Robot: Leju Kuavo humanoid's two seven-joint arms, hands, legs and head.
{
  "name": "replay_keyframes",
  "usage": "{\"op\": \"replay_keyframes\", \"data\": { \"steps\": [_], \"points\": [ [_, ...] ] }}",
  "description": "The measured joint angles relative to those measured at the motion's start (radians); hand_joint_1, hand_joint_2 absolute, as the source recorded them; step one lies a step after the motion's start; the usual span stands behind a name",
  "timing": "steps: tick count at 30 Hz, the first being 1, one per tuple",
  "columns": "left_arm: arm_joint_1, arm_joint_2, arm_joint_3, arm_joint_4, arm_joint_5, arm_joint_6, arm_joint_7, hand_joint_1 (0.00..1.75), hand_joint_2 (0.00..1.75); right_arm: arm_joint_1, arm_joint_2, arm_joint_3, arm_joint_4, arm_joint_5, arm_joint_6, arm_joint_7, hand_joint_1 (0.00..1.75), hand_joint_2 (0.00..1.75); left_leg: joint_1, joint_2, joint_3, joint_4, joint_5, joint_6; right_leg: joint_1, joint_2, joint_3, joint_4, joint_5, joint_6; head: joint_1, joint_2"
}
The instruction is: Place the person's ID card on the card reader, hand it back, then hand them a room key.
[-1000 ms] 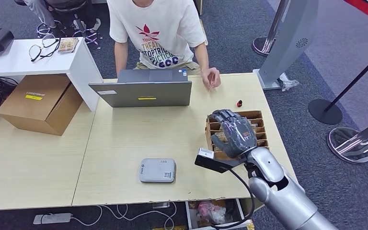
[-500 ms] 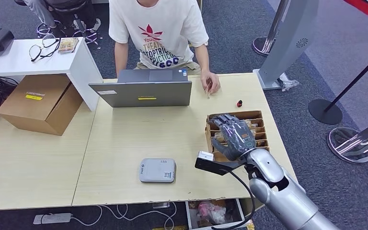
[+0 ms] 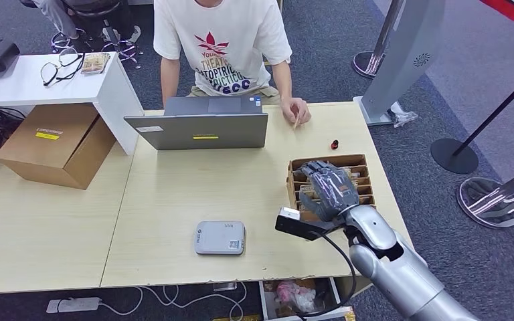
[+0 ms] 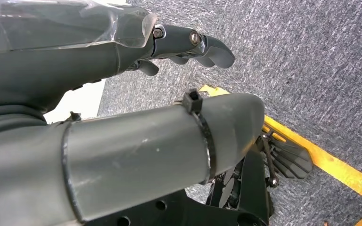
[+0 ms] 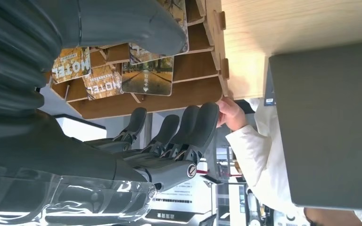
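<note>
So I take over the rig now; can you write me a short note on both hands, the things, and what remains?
Right robot hand: open, holding nothing, over the wooden box of hotel key cards.
Left robot hand: hangs over the carpet, holds nothing.
Card reader: on the table, nothing on it.
Person's hand rests on the table's far edge, holding something thin.
Left: pick a key card, hand it over.

head: high, looking down on desk (image 3: 174,194) | right wrist: close behind hand, shares key box (image 3: 361,162) | left wrist: faces floor
</note>
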Motion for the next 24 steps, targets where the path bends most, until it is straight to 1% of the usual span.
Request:
{"op": "replay_keyframes", "data": {
  "steps": [3,9,15,19,24],
  "points": [
    [0.002,0.000,0.000,0.000,0.003,-0.001,0.000,0.00,0.00,-0.003,0.000,0.000,0.012,-0.001,0.000,0.004,0.65,1.75,0.000,0.000,0.000,0.000,0.000,0.000,0.000,0.000,0.000,0.000,0.000,0.000,0.000,0.000],
    [0.010,-0.002,0.000,0.000,0.008,-0.003,0.002,0.00,0.00,-0.009,0.000,-0.001,0.032,0.000,0.003,0.005,0.67,1.75,0.000,0.000,0.000,0.000,0.000,0.000,0.000,0.000,0.000,0.000,0.000,0.000,0.000,0.000],
    [0.014,-0.004,0.001,0.000,0.008,-0.004,0.002,0.00,0.00,-0.018,0.000,-0.001,0.047,0.002,0.015,0.005,0.76,1.75,0.000,0.000,0.000,0.000,0.000,0.000,0.000,0.000,0.000,0.000,0.000,0.000,0.000,0.000],
    [0.015,-0.005,0.001,0.000,0.008,-0.004,0.001,0.00,0.00,-0.021,-0.001,-0.001,0.054,0.002,0.021,0.005,0.85,1.75,0.000,0.000,0.000,0.000,0.000,0.000,0.000,0.000,0.000,0.000,0.000,0.000,0.000,0.000],
    [0.015,-0.005,0.001,0.000,0.008,-0.004,0.000,0.00,0.00,-0.022,-0.007,-0.001,0.055,0.002,0.021,0.007,0.90,1.75,0.000,0.000,0.000,0.000,0.000,0.000,0.000,0.000,0.000,0.000,0.000,0.000,0.000,0.000]
  ]
}}
